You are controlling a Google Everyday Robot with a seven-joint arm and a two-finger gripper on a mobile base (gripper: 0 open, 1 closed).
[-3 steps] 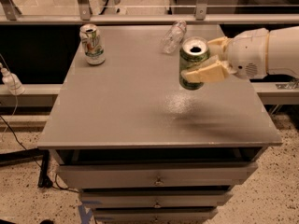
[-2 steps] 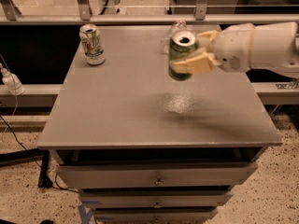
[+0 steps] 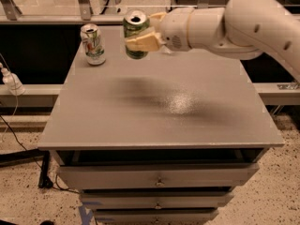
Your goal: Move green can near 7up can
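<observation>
The green can (image 3: 135,28), all green with a silver top, is held upright above the back of the grey table (image 3: 159,107). My gripper (image 3: 143,32) is shut on it, one cream finger (image 3: 140,43) across its lower front and another behind its top. The 7up can (image 3: 93,44), mostly white with green lettering, stands upright on the table's back left corner, a short way left of the green can. My white arm (image 3: 234,20) reaches in from the right.
A clear crumpled object (image 3: 167,50) lies mostly hidden behind my gripper at the table's back. Drawers (image 3: 157,179) sit below the tabletop. A rail and glass wall (image 3: 84,3) run behind the table. Cables (image 3: 9,78) hang at left.
My gripper has carried the green can left and toward the back of the table, closer to the 7up can. The 7up can has not moved.
</observation>
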